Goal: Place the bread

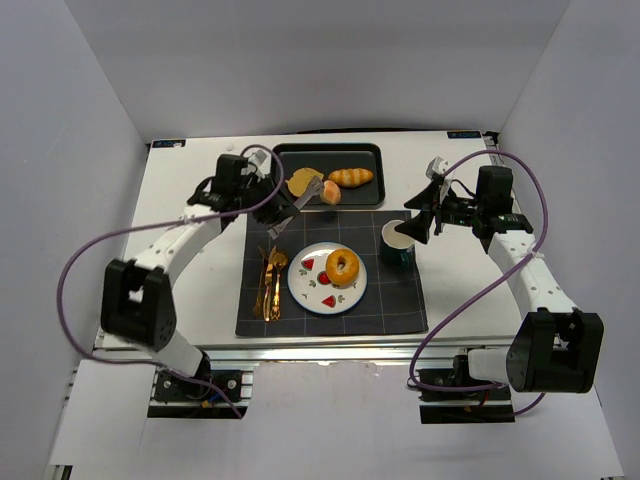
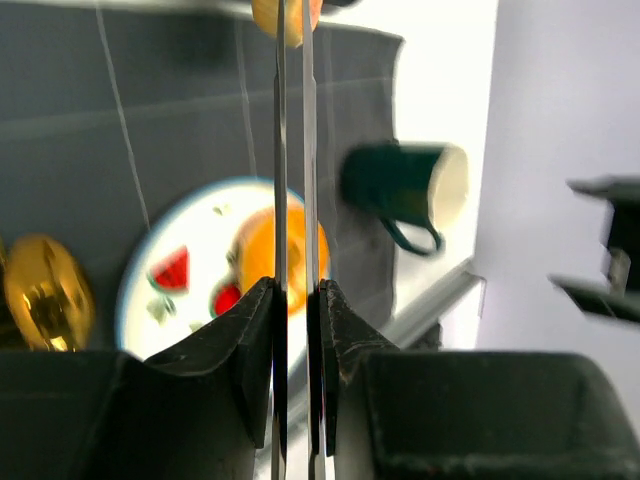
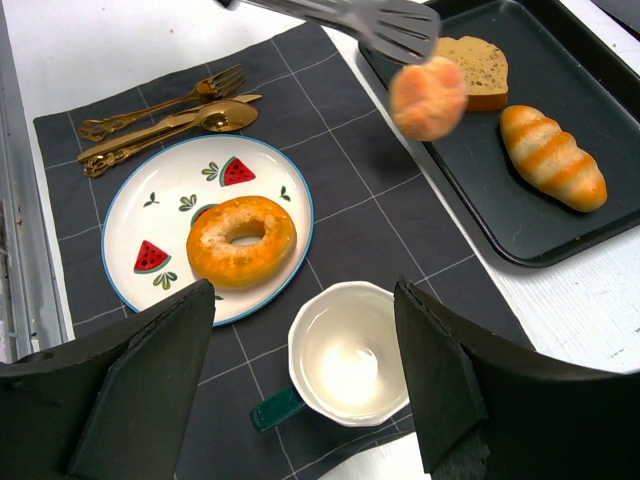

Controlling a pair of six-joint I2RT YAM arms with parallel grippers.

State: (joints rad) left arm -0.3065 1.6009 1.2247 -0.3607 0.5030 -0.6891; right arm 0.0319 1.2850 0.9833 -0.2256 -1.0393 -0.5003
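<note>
My left gripper [image 1: 272,196] is shut on metal tongs [image 1: 297,203], seen as two thin blades [image 2: 292,150] between its pads in the left wrist view. The tongs' slotted tip [image 3: 392,24] holds a small round orange bun [image 1: 330,193], in the air over the near edge of the black tray [image 1: 372,155]. The bun also shows in the right wrist view [image 3: 428,97]. On the tray [image 3: 480,205] lie a bread slice [image 3: 473,71] and a striped roll [image 3: 553,157]. A glazed doughnut [image 1: 342,266] lies on the watermelon plate [image 1: 312,292]. My right gripper [image 1: 419,214] is open above the mug [image 3: 350,365].
A dark checked placemat [image 1: 400,300] holds the plate, the green mug [image 1: 398,243] and gold cutlery [image 1: 270,282] to the plate's left. White walls stand on both sides and at the back. The table's front rail runs along the near edge.
</note>
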